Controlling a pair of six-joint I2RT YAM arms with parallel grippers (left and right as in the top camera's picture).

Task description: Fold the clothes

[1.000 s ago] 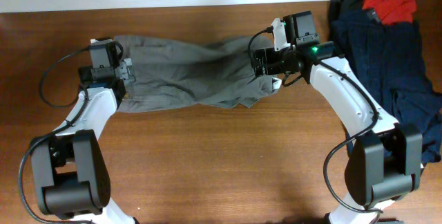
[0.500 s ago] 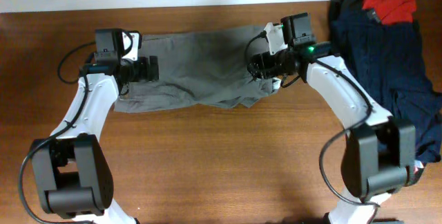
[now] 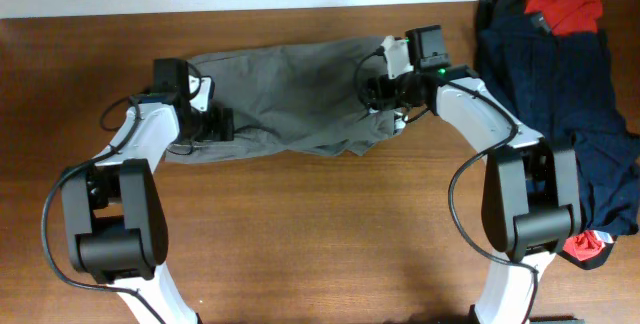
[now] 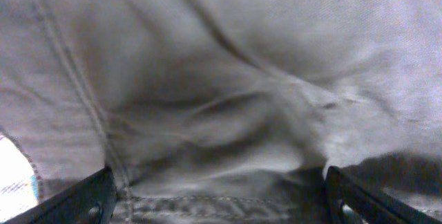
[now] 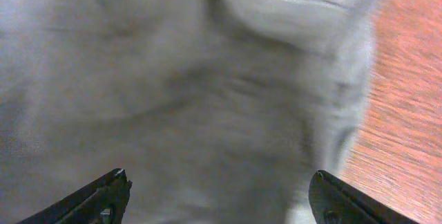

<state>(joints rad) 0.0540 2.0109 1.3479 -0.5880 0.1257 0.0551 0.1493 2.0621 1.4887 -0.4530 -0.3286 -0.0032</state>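
- Found grey-khaki shorts [image 3: 290, 94] lying crosswise on the far middle of the wooden table [image 3: 320, 234], rumpled, long axis running left to right.
- Logged left gripper [image 3: 218, 124] low over the left end of the shorts, near their front edge.
- Logged right gripper [image 3: 375, 94] at the right end of the shorts, over bunched cloth just beside the bare wood.
- Left wrist view: filled with grey cloth; noted a stitched seam [image 4: 69, 79] running down the left side and a creased bunch in the middle.
- Left jaws: spread wide, dark fingers [image 4: 76, 200] showing only at the two bottom corners, with cloth lying across the gap; nothing pinched. Cannot tell whether the tips press into the cloth.
- Right wrist view: blurred; made out grey cloth across most of the frame and a strip of wood along the right edge.
- Right jaws: also spread wide, fingers [image 5: 97, 200] far apart at the bottom corners, cloth between and beyond them; no grip seen. Contact with the cloth not resolvable.
- Noted dark navy garment [image 3: 550, 94] heaped at the right end of the table, well apart from the shorts.
- Noted bright red garment [image 3: 560, 9] on the far top of the navy heap.
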